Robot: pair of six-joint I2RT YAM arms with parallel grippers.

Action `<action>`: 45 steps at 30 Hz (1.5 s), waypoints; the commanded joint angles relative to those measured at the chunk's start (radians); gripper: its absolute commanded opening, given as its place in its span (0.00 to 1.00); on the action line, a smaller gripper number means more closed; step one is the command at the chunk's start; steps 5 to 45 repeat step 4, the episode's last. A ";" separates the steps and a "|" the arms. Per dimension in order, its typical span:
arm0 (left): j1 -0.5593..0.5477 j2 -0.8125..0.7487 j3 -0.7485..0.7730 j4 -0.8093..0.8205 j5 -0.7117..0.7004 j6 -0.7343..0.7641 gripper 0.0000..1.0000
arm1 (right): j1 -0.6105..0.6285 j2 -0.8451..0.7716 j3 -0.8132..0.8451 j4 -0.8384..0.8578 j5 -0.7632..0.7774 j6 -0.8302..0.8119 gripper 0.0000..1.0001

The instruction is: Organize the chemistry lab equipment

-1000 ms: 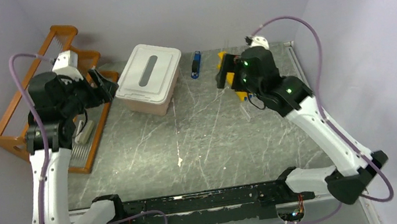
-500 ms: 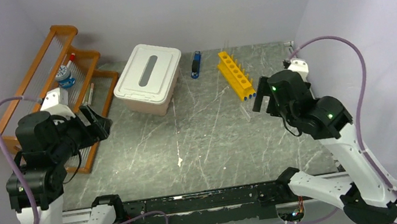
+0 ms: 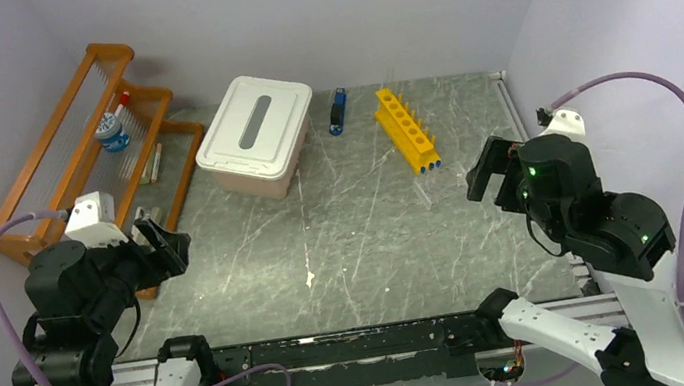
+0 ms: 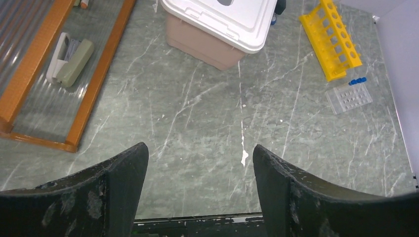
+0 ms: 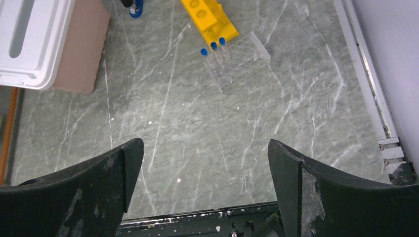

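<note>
Above the worktop (image 4: 197, 123), the left jaws were spread wide and released, gripping nothing and touching nothing, with only bare marbled surface between their two fingers (image 4: 118, 187). Well ahead of them sat the pink tub (image 4: 202, 47) under its white lid (image 4: 247, 19). Ahead and to their left stood the wooden rack (image 4: 94, 84), holding a grey-green case (image 4: 74, 61) in its lowest tray and, higher up, the small jar (image 3: 112, 136) and the red-capped bottle (image 3: 121, 105). The jar's label was too small to read. The right jaws were also parted wide, empty and clear of the worktop. Ahead of them, three blue-capped tubes (image 5: 213, 47) showed at the edge of a clear holed rack (image 5: 244, 61), just beside the near end of the yellow rack (image 5: 207, 17). The blue tongs (image 5: 136, 9) lay farther ahead to their left, near the tub.
</note>
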 commanded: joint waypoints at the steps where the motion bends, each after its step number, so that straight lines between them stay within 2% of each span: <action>1: -0.006 -0.003 -0.024 0.028 -0.021 0.016 0.81 | -0.006 0.000 0.028 -0.031 0.026 -0.008 1.00; 45: -0.005 -0.004 -0.022 0.025 -0.027 0.016 0.82 | -0.009 0.012 0.041 -0.049 0.034 0.007 1.00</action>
